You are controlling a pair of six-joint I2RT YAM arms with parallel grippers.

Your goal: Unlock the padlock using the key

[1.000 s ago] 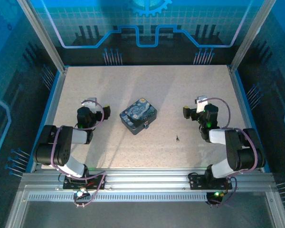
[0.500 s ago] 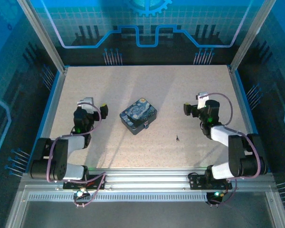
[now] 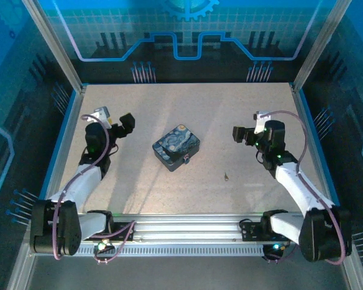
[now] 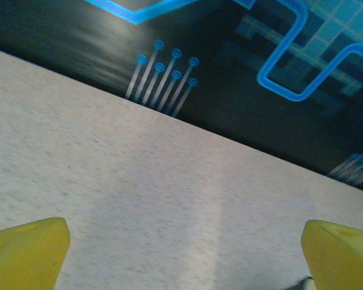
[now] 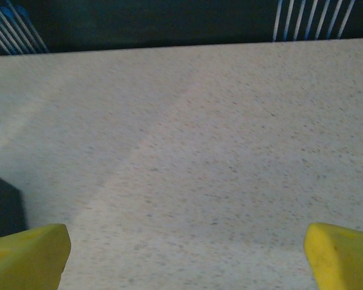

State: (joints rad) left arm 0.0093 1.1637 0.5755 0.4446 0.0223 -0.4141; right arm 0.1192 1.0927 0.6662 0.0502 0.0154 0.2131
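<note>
Dim blue-tinted light; soft diffuse shadows on table [image 3: 230,115]; wrist views slightly blurred, grainy.

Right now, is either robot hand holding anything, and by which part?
Nothing is held. The left hand and the right hand are both wide open above the table, and the key lies loose on it.

Top camera looks down from high over the whole worktop [image 3: 169,199], both wrist cameras skimming close across it toward the dark wall [image 4: 230,90].
</note>
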